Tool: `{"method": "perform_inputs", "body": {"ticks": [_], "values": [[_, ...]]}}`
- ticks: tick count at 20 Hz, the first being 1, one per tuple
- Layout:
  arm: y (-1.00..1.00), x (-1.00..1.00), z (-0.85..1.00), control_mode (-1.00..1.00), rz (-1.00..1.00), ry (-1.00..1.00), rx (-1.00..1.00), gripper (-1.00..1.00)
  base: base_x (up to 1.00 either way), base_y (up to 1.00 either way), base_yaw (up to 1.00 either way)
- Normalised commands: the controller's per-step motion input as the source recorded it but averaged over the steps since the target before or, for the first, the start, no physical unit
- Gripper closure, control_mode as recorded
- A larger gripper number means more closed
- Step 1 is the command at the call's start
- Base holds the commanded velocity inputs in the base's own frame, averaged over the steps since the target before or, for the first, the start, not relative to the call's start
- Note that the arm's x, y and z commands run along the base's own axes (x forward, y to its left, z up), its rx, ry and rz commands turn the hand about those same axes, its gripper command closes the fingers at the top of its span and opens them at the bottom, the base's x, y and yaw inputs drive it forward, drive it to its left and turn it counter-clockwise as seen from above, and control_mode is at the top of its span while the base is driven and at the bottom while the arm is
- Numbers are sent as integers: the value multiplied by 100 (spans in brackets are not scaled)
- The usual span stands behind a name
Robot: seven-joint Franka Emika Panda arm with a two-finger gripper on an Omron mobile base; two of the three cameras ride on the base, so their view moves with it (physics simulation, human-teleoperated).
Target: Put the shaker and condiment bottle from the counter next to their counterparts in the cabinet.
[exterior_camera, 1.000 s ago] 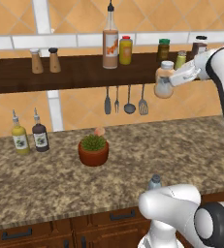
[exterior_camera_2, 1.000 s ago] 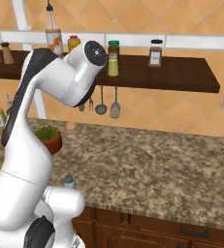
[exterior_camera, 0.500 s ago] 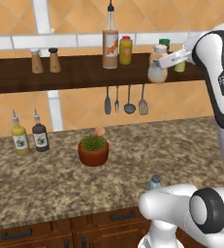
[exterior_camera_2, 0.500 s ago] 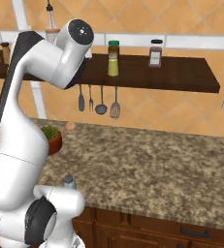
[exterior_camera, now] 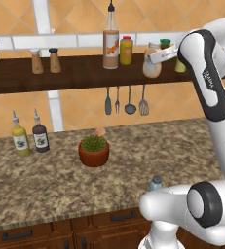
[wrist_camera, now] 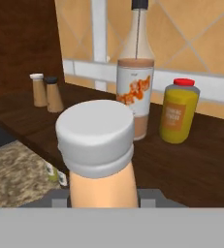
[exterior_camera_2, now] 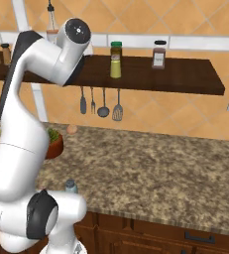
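Condiment bottle (exterior_camera: 152,65), white cap, peach contents: pinched upright in the gripper (exterior_camera: 159,55) at the cabinet (exterior_camera: 80,73) shelf's front edge, right of the yellow red-capped bottle (exterior_camera: 126,50) and tall orange-labelled bottle (exterior_camera: 111,46). Shaker (exterior_camera: 155,183): standing on the counter (exterior_camera: 46,180) near its front edge.

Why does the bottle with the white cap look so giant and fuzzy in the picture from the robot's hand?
Hand view: the condiment bottle sits right by the camera in the claw, so it looms large with soft edges. Left base view: the same bottle looks small up at the cabinet, lit evenly, no glare.
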Motion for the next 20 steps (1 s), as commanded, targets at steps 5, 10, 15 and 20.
{"method": "perform_inputs", "body": {"ticks": [5, 10, 15, 20], "values": [[12, 34, 0, -100, 0, 0, 0, 100, 0, 0, 0], [5, 46, 0, -100, 0, 0, 0, 100, 0, 0, 0], [0, 41, 0, -100, 0, 0, 0, 100, 0, 0, 0], [0, 33, 0, -100, 0, 0, 0, 100, 0, 0, 0]]}}
